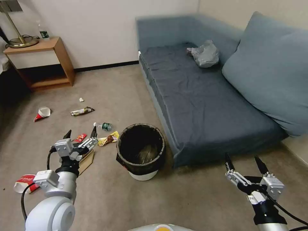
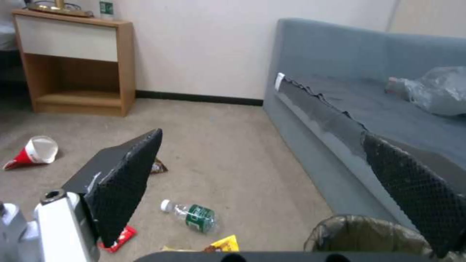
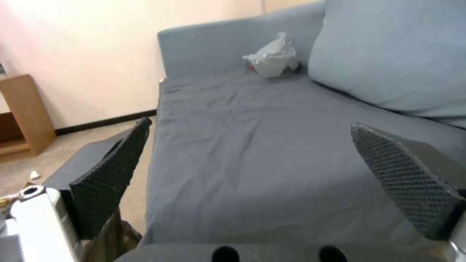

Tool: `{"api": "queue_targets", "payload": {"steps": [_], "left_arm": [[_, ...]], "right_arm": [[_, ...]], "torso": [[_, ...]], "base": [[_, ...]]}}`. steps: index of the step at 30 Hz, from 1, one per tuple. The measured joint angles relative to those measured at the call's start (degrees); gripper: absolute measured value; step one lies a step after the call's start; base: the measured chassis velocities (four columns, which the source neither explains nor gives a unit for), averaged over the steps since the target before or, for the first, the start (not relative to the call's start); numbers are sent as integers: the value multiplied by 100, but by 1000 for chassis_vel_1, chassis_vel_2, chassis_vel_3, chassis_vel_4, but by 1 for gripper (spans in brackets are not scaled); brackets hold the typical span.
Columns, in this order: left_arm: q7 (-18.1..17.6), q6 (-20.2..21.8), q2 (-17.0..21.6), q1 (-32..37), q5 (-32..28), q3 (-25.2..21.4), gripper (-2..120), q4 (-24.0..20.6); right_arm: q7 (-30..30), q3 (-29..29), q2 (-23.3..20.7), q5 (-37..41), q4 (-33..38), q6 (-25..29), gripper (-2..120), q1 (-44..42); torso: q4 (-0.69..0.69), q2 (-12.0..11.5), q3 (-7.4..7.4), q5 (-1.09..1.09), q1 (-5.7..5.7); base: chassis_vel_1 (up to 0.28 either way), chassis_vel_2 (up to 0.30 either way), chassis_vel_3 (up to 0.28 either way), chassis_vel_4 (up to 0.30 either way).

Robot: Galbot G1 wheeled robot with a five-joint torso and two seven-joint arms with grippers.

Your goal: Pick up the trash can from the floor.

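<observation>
The trash can (image 1: 141, 152), a small round white bin with a black bag liner over its rim, stands upright on the carpeted floor (image 1: 134, 199) beside the sofa's front corner. Its rim (image 2: 359, 233) also shows in the left wrist view. My left gripper (image 1: 81, 132) hangs open to the left of the can, apart from it, with nothing between its fingers. My right gripper (image 1: 246, 161) is open too, lower right of the can and in front of the sofa, holding nothing.
A blue-grey sofa (image 1: 205, 96) with a big cushion and a crumpled plastic bag (image 1: 205, 54) fills the right. Litter lies on the carpet to the left: a plastic bottle (image 1: 103, 126), wrappers (image 1: 82, 111), paper cups (image 1: 42, 113), a cardboard piece. A wooden side table (image 1: 45, 62) stands at the back left.
</observation>
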Motion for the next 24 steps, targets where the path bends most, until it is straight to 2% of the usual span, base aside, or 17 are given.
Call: {"api": "queue_targets", "payload": {"steps": [5, 7, 9, 10, 11, 13, 14, 17, 21, 24], "left_arm": [[29, 179, -5, -36, -21, 17, 100, -88], [28, 542, 4, -177, -105, 67, 100, -150], [28, 599, 11, -207, -120, 71, 100, -153], [34, 883, 47, -355, -192, 81, 100, -157], [34, 883, 47, -355, -192, 81, 100, -157], [75, 1546, 93, -653, -414, 129, 100, -71], [75, 1546, 93, -653, -414, 129, 100, -71], [-29, 2156, 99, -976, -742, 426, 100, 267], [-196, 2398, 57, -1168, -826, 754, 100, 523], [-401, 2514, -104, -1442, -838, 1221, 100, 1009]], "right_arm": [[-44, 7, 0, 4, -10, 25, 100, 7], [-162, 31, 0, 34, -47, 96, 100, 17], [-169, 31, 0, 37, -51, 101, 100, 20], [-182, 32, 0, 50, -79, 118, 100, 30], [-182, 32, 0, 50, -79, 118, 100, 30], [-185, 15, 0, 59, -114, 138, 100, 53], [-185, 15, 0, 59, -114, 138, 100, 53], [-190, -12, 0, 63, -110, 139, 100, 79], [-195, -1, 0, 76, -98, 139, 100, 81], [-203, 60, 0, 123, -103, 140, 100, 79]], "torso": [[0, 0, 0, 0, 0], [1, 0, 0, -1, 0], [0, 0, 0, 0, 0], [0, 0, 0, 0, 0], [0, 0, 0, 0, 0], [-1, 0, 0, 2, 0], [-1, 0, 0, 2, 0], [0, 0, 0, 1, 0], [0, 0, 0, 0, 0], [0, 0, 0, 0, 0]], "base": [[0, 0, 0, 0], [0, 0, 0, 0], [0, 0, 0, 0], [0, 0, 0, 0], [0, 0, 0, 0], [0, 0, 0, 0], [0, 0, 0, 0], [0, 0, 0, 0], [0, 0, 0, 0], [0, 0, 0, 0]]}}
